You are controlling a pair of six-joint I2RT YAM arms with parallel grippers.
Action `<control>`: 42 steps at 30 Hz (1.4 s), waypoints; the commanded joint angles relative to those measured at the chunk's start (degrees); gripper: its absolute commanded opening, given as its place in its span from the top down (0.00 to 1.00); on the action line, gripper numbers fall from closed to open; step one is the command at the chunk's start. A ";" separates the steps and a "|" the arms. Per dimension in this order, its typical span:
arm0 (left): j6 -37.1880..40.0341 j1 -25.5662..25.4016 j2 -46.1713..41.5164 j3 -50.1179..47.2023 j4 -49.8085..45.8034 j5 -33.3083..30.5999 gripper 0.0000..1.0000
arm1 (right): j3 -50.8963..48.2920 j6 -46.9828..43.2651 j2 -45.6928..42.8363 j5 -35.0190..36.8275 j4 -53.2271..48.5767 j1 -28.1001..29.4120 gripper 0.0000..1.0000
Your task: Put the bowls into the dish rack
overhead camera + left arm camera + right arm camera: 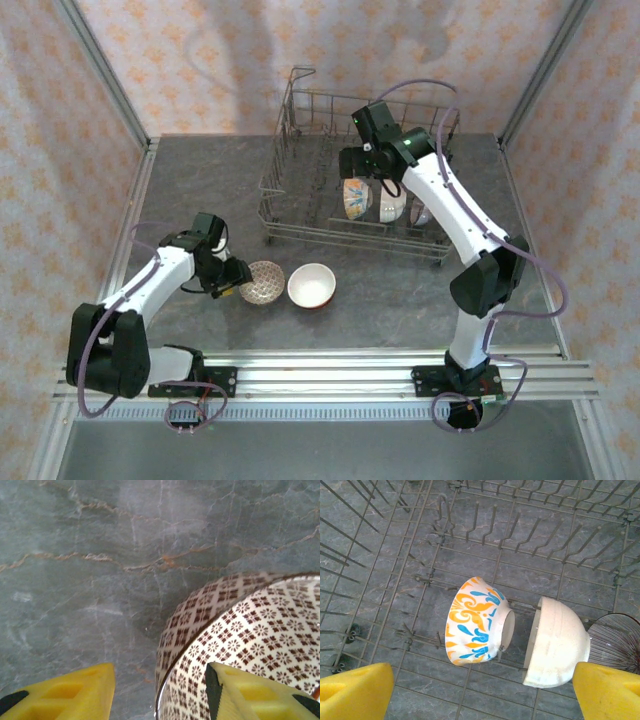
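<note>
Found the left gripper [236, 284] low over the grey marbled table [100, 555], jaws partly apart and set astride the rim of the mauve patterned bowl [263, 282]. Noted one yellow finger [250, 695] inside that bowl and the other outside over bare table, clear of the wall, so nothing clamped. Saw the cream bowl [311, 285] upright on the table just to the right of the patterned one. Placed the dish rack [320, 236] at the far middle of the table. Found the right gripper [480, 680] hanging above its inside, jaws spread wide and holding nothing. Counted three bowls on edge among the tines [520, 532] below it. Made out the orange-and-blue floral bowl [470, 620] with its foot turned toward the plain white bowl [557, 645] just beside it. Glimpsed a dark-streaked bowl [617, 642] next along, cut by the picture's edge.
</note>
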 commanded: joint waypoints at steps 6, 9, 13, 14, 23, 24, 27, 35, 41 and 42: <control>-3.36 -1.96 6.59 0.37 8.42 -0.55 0.53 | -1.24 0.64 -2.18 -0.69 1.29 -0.27 0.07; -3.59 -2.92 8.38 1.12 9.01 -1.76 0.60 | -1.23 0.65 -2.20 -0.34 1.13 -0.32 0.07; -3.20 -3.42 9.40 1.99 8.44 -2.82 0.73 | -1.46 0.86 -2.09 0.02 1.03 -0.36 0.07; -3.09 -3.46 9.54 2.16 8.12 -3.07 0.75 | -1.45 0.94 -2.02 0.02 0.95 -0.36 0.07; -2.93 -4.29 8.54 2.79 6.81 -4.17 0.84 | -1.47 1.23 -1.43 -0.53 0.76 -0.36 0.08; -2.83 -4.39 8.54 2.96 6.59 -4.31 0.85 | -1.45 1.39 -1.32 -0.73 0.76 -0.36 0.08; -2.52 -4.64 8.13 3.55 5.66 -4.60 0.87 | -1.54 1.50 -1.31 -1.21 0.76 -0.36 0.08; 0.78 -5.01 1.23 6.23 -0.20 -6.84 1.00 | -2.10 1.49 -1.28 -1.86 1.13 -0.37 0.08; 2.58 -4.85 -7.09 9.09 -4.68 -7.40 1.00 | -1.06 1.78 -0.62 -5.79 1.76 -0.92 0.08; 3.03 -4.86 -8.52 9.92 -4.59 -6.37 1.00 | -0.73 1.89 -0.49 -6.95 1.90 -1.20 0.08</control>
